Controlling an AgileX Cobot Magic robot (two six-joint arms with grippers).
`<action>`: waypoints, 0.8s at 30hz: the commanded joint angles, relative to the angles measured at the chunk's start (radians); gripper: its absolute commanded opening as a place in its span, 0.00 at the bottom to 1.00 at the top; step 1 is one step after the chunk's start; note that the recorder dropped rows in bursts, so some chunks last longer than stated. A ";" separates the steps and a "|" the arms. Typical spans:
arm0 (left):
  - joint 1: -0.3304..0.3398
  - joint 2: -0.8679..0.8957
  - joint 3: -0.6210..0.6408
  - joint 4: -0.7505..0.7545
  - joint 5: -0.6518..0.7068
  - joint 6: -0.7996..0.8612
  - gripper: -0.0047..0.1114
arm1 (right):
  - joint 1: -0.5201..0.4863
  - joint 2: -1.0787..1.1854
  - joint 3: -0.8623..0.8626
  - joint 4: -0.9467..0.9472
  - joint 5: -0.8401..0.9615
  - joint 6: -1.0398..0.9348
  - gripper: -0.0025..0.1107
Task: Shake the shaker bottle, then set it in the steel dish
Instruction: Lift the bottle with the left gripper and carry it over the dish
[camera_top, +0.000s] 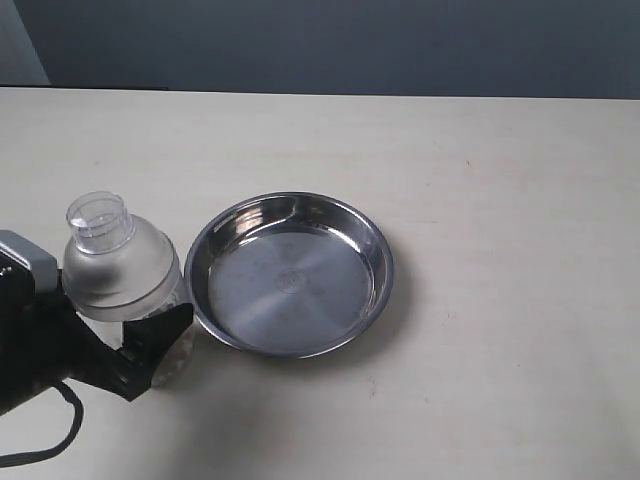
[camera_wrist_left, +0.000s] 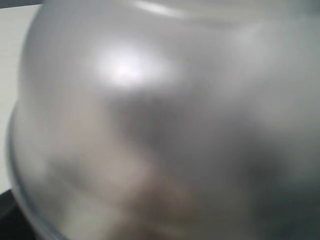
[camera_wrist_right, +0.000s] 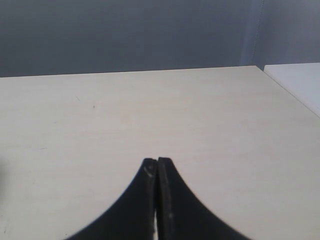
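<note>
The shaker bottle (camera_top: 120, 270), frosted clear plastic with a domed top and a small clear cap, stands upright at the lower left, just left of the steel dish (camera_top: 372, 240). My left gripper (camera_top: 150, 332) is shut around the bottle's lower body; one black finger (camera_top: 160, 338) crosses its front and the other is hidden behind it. The left wrist view is filled by the blurred shaker bottle (camera_wrist_left: 165, 125), with a brownish smear low inside. The round shiny dish holds nothing and has a small stamp at its centre. My right gripper (camera_wrist_right: 158, 161) is shut on nothing above bare table, out of the exterior view.
The pale wooden table (camera_top: 500, 150) stretches right of and behind the dish. A dark grey wall (camera_top: 330, 40) runs along its far edge. In the right wrist view the table's corner (camera_wrist_right: 260, 67) meets a white surface (camera_wrist_right: 300, 82).
</note>
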 joint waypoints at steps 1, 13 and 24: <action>-0.005 0.004 0.000 -0.027 0.052 -0.018 0.04 | -0.003 -0.005 0.001 0.001 -0.014 -0.002 0.01; -0.005 -0.035 0.000 -0.074 -0.017 -0.011 0.04 | -0.003 -0.005 0.001 0.001 -0.014 -0.002 0.01; -0.010 -0.420 -0.265 0.047 0.465 -0.360 0.04 | -0.003 -0.005 0.001 0.001 -0.014 -0.002 0.01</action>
